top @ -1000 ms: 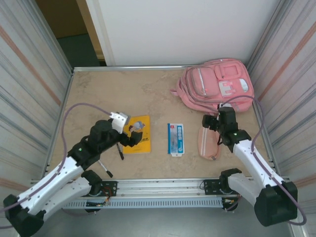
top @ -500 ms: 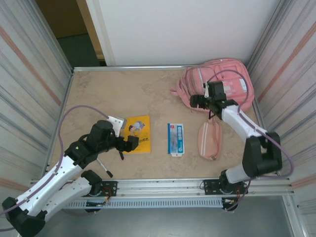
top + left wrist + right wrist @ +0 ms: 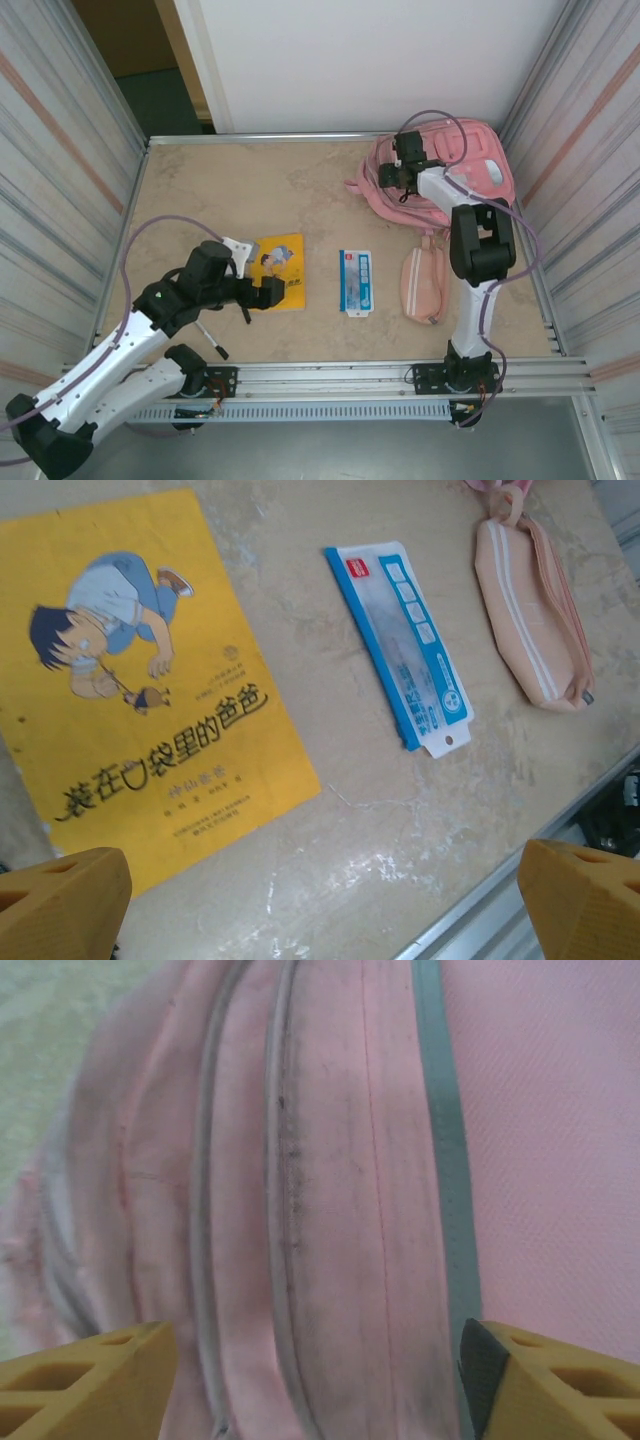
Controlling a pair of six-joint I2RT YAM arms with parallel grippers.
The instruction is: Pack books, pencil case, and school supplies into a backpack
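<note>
Tabletop's far corner holds the backpack, directly under the right pincer's parted, empty jaws.

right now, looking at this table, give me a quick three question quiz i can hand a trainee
1. Multiple choice: what lies between the yellow book and the pink pencil case? A) scissors B) the blue-and-white packet C) a ruler
2. True or false: the pencil case is already inside the pink backpack.
3. Fill in: the right gripper, jaws apart, is over the ____, while the open left gripper is by the book.

Key: 1 B; 2 false; 3 backpack.
</note>
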